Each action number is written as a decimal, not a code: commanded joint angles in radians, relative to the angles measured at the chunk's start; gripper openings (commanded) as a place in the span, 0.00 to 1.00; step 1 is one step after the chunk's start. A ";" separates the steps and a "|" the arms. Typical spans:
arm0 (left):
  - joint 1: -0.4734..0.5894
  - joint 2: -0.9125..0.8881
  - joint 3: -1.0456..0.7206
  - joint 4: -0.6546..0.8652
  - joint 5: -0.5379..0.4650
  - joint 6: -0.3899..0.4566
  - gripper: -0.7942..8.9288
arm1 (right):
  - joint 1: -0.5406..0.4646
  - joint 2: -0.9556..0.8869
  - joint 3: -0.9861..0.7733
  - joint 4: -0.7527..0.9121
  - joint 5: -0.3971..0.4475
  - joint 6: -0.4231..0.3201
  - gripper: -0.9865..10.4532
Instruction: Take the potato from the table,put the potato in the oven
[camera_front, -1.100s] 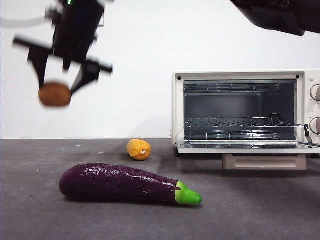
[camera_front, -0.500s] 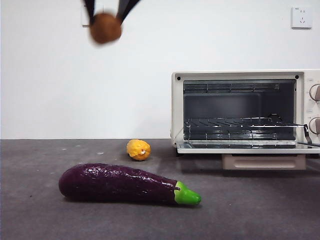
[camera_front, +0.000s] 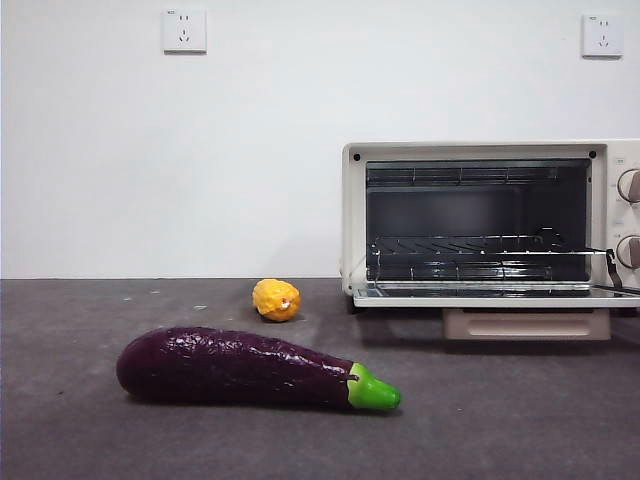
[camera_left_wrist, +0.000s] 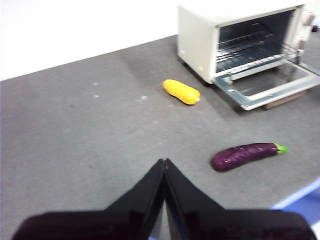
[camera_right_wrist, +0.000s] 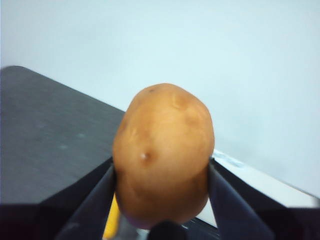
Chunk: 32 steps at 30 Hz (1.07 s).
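The orange-brown potato (camera_right_wrist: 162, 155) fills the right wrist view, clamped between the black jaws of my right gripper (camera_right_wrist: 161, 174), which is shut on it high above the dark table (camera_right_wrist: 45, 130). Neither the potato nor either gripper shows in the front view. The cream oven (camera_front: 480, 149) stands at the right with its door folded down and its wire rack bare. From high up, the left wrist view shows the oven (camera_left_wrist: 196, 35) and the table (camera_left_wrist: 75, 130). My left gripper (camera_left_wrist: 164, 163) is shut with nothing in it.
A long purple eggplant (camera_front: 240, 367) (camera_left_wrist: 242, 155) lies on the table in front of the oven's left side. A small yellow lump (camera_front: 277, 299) (camera_left_wrist: 182, 92) sits behind it, near the oven's left corner. The open oven door (camera_left_wrist: 265, 87) juts out over the table.
The gripper carrying the potato rose from the upper left of the front view, drifted right, and left through the top edge. The dark arm at the top right is gone too.
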 joint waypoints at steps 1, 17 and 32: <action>-0.007 -0.005 0.000 0.004 -0.026 -0.003 0.08 | 0.033 -0.085 -0.175 -0.027 0.013 -0.010 0.22; -0.012 0.008 0.000 0.004 -0.101 -0.017 0.08 | -0.040 -0.774 -1.093 -0.027 0.005 0.228 0.22; -0.046 0.150 0.000 0.004 -0.127 -0.007 0.08 | -0.097 -1.313 -1.737 -0.027 0.052 0.554 0.22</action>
